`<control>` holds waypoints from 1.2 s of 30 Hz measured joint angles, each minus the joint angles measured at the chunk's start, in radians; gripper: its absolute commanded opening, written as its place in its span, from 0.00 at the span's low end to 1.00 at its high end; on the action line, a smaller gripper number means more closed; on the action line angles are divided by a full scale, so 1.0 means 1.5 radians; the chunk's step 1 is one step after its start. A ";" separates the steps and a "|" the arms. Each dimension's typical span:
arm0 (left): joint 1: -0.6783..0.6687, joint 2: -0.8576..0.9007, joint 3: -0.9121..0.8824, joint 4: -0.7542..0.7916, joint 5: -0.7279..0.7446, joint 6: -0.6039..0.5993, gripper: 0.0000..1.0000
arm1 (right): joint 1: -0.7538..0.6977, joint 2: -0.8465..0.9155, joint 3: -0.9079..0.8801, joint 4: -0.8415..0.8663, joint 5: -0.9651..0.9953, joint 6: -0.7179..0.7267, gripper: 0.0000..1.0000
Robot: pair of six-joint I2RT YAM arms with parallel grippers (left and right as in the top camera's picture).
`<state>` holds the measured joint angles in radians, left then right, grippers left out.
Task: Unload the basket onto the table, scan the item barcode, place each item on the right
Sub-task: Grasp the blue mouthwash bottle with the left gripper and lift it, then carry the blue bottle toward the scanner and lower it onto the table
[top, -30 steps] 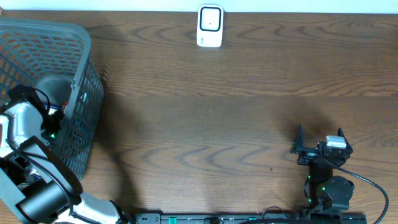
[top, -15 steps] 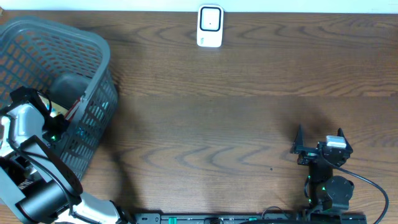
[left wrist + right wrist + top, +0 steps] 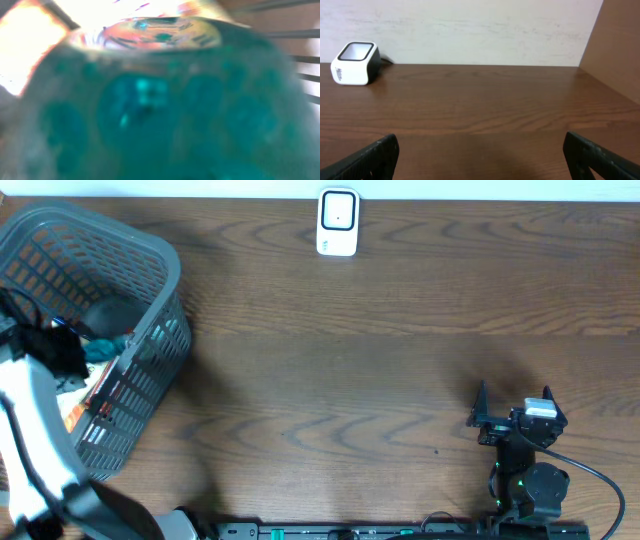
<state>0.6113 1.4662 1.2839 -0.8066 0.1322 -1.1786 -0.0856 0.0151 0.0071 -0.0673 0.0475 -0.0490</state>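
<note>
My overhead looks straight down on the table [image 3: 400, 330]. My right wrist looks low across it at the scanner [image 3: 355, 64], shared with overhead. My left sits against a blurred teal item [image 3: 150, 110].

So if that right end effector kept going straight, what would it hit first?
Probably nothing on the table: the path ahead of the right end effector looks free up to the back wall. The scanner sits off to its left.

A grey mesh basket [image 3: 150, 350] stands on a brown wooden table [image 3: 350, 360].
</note>
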 measured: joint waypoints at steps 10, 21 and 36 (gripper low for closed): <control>0.000 -0.228 0.004 0.064 0.008 0.005 0.29 | 0.000 0.000 0.000 0.000 0.000 0.000 0.99; -0.007 -0.445 0.005 0.153 0.171 0.006 0.29 | 0.000 0.000 0.000 0.000 0.000 0.000 0.99; -0.227 -0.429 0.005 0.166 0.248 0.066 0.28 | 0.000 0.000 0.000 0.000 0.000 0.000 0.99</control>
<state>0.2714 0.8234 1.2907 -0.5583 0.5037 -1.0794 -0.0856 0.0151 0.0071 -0.0673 0.0475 -0.0490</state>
